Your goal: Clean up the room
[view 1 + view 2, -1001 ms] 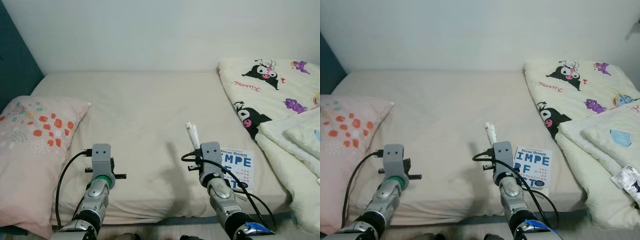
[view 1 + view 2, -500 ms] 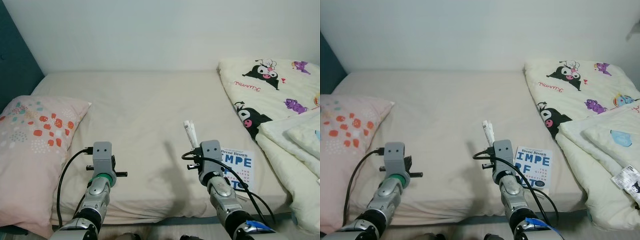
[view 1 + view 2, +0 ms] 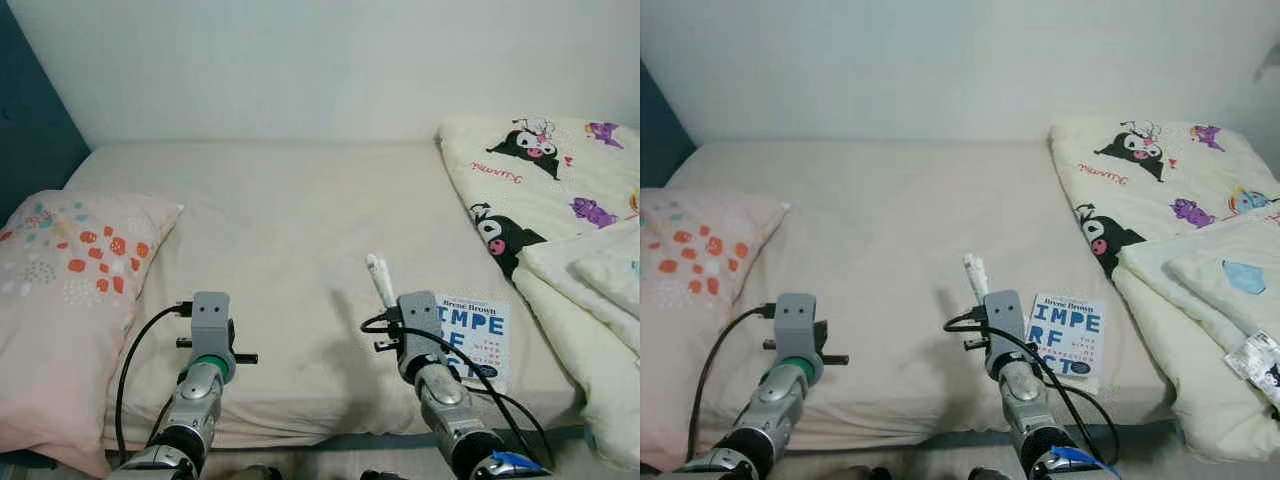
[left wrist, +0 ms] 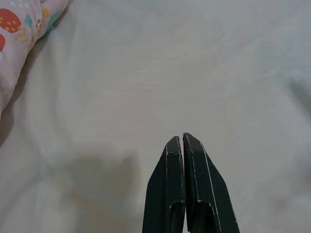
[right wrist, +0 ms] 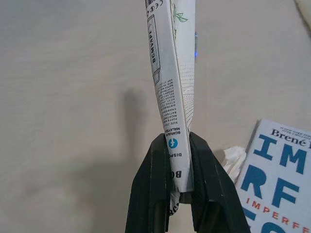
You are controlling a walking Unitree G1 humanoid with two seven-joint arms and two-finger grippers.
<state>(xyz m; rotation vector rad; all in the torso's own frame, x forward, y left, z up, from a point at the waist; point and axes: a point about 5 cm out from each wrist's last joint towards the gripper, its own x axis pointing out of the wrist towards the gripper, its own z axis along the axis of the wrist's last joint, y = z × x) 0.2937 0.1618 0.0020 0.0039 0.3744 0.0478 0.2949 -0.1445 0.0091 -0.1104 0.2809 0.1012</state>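
Observation:
My right gripper [image 5: 173,139] is shut on a flat white printed packet [image 5: 172,73], which sticks up above the bed sheet [image 3: 290,210]; the same packet [image 3: 380,281] stands just left of a white book with blue letters [image 3: 479,326]. A small crumpled white tissue [image 5: 234,158] lies against the book's edge [image 5: 280,180]. My left gripper [image 4: 181,139] is shut with nothing in it and hovers over bare sheet near the bed's front edge.
A pink pillow with red and teal spots [image 3: 68,262] lies at the left. A cream cartoon-print blanket [image 3: 556,188] is piled along the right side. A white wall backs the bed, and a dark blue wall [image 3: 28,120] stands at the left.
My right gripper has sunk slightly toward the sheet with the packet still in it. The left arm has hardly moved.

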